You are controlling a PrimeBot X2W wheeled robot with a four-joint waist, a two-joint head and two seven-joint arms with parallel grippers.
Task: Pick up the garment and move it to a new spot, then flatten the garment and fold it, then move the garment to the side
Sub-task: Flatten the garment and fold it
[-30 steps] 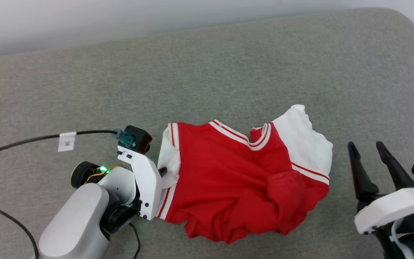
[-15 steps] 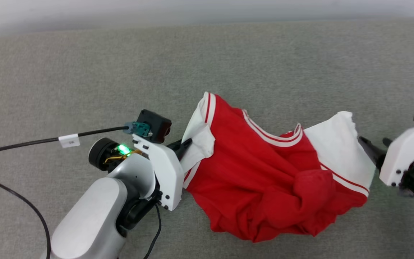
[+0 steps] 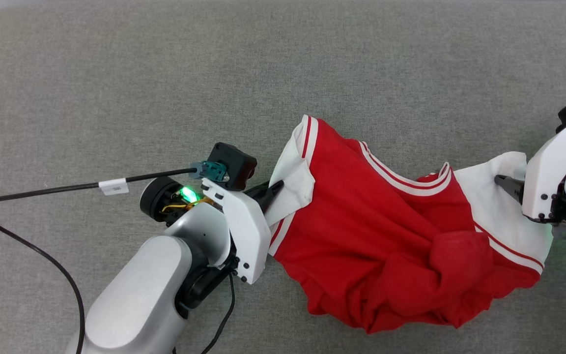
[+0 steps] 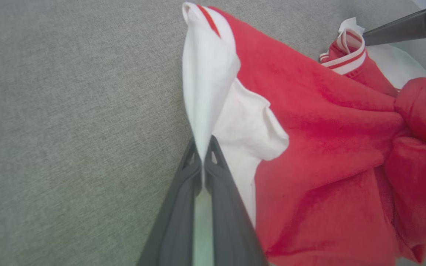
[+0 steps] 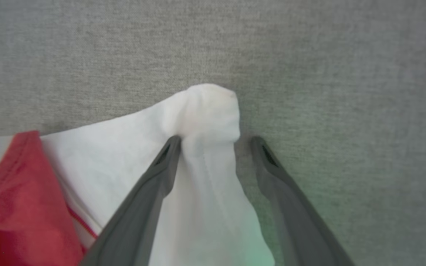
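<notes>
1. Left claw (image 3: 273, 187) is being shown clamped shut on one white sleeve end (image 3: 293, 182) of the red soft jersey garment with red-and-white stripe trim (image 3: 371, 221). In the left wrist view, a thin fold of that sleeve (image 4: 205, 74) is being pinched right at the fingertips.
2. The right claw (image 5: 216, 139) is being shown open. Its two dark fingers are set astride the other white sleeve end (image 5: 205, 107), one finger touching the cloth, and nothing is being gripped there yet.
3. The garment is being carried by the grey woven upholstered surface (image 3: 116, 98), stretched between the two claws, with its red body bunched into a lump toward the near right.
4. By judgement, the second sleeve is being taken so the garment can be lifted and moved.
5. A fuller bite is being called for before closing, because the cloth is sitting against one finger only and could slip out at the tips.
6. Both sleeves are probably best raised together and level, so that the twisted body is being hung free rather than dragged.
7. A black cable with a white label (image 3: 160, 175) is trailing left of the left arm, well apart from the garment. It could be caught if the arm is swung that way.
</notes>
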